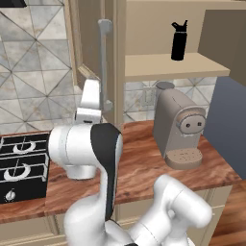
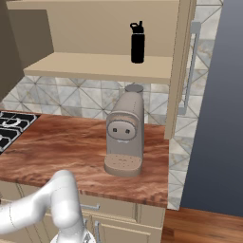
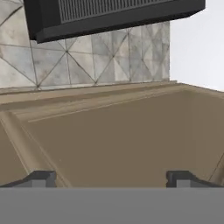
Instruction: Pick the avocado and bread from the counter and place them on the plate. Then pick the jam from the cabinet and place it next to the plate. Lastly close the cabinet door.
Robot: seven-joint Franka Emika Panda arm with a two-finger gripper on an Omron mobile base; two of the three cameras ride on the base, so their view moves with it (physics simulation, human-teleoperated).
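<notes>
The tool [image 3: 112, 178] stands wide, its two dark fingertips [image 3: 41, 178] far apart with nothing between them; just ahead of them lies a flat beige cabinet door panel [image 3: 122, 140] with a raised frame, and beyond the panel's far edge a tiled wall [image 3: 87, 57] and the underside of a dark range hood [image 3: 113, 15]. In the left base view the white arm [image 1: 91, 144] reaches up beside the open cabinet door [image 1: 93, 43], whose long grey handle [image 1: 103, 65] runs upright just past the arm's upper link; the door's edge stands out over the back of the surface [image 1: 139, 163]. The surface is a reddish-brown wood-grain worktop; a black stove top [image 1: 21, 166] fills its left end, and a beige coffee machine [image 1: 180, 129] stands near its right end, toward the back; the front strip and the middle stretch between stove and machine lie bare. Above the machine a beige shelf [image 1: 175, 66] of the open cabinet carries a black bottle [image 1: 178, 41], upright, toward the shelf's right end, with free room on both sides. Past the right edge of the surface stands a dark grey panel [image 2: 213, 109]. I cannot tell where the avocado, bread, plate or jam lie.
</notes>
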